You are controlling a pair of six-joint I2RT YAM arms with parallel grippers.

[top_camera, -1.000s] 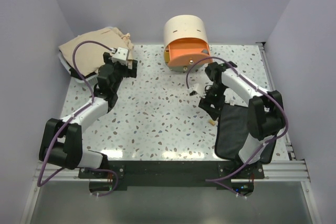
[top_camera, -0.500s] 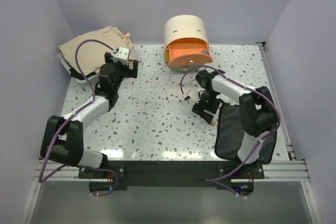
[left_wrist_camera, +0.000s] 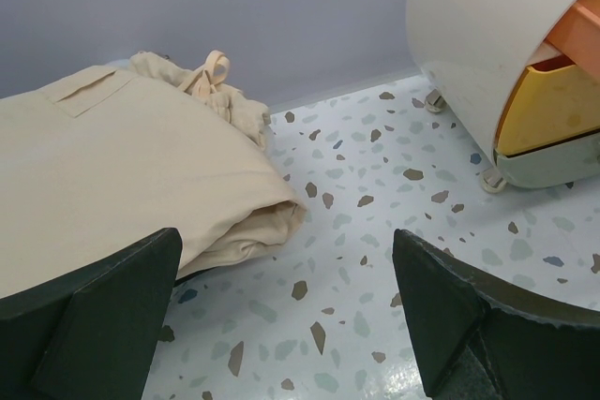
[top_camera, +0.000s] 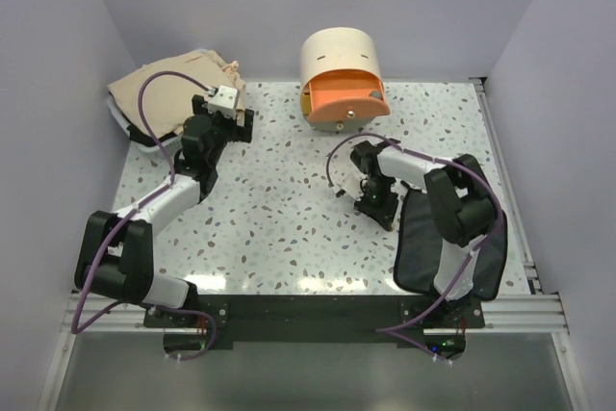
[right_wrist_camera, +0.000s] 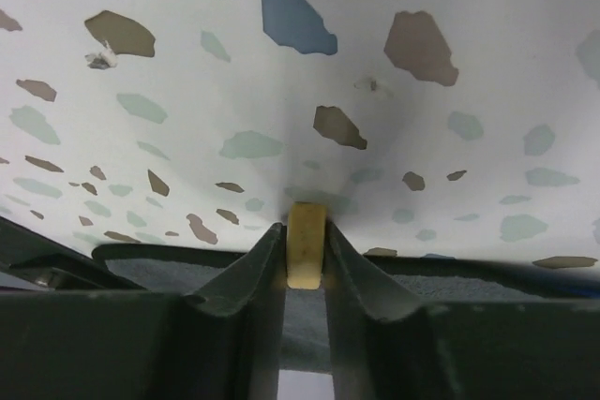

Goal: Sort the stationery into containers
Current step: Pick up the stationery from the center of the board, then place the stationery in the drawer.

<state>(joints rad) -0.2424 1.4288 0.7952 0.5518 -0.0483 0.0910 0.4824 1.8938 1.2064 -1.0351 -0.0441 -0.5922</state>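
Cream box, orange drawer, black pouch

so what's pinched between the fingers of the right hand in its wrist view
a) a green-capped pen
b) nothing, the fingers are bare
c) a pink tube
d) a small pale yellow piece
d, the right wrist view shows the right hand with a finger pressed against each side of a small pale yellow piece, with the speckled terrazzo tabletop behind it

Cream cylindrical box, orange drawer out, rear; black pouch flat, near-right; yellow piece pinched, right hand.
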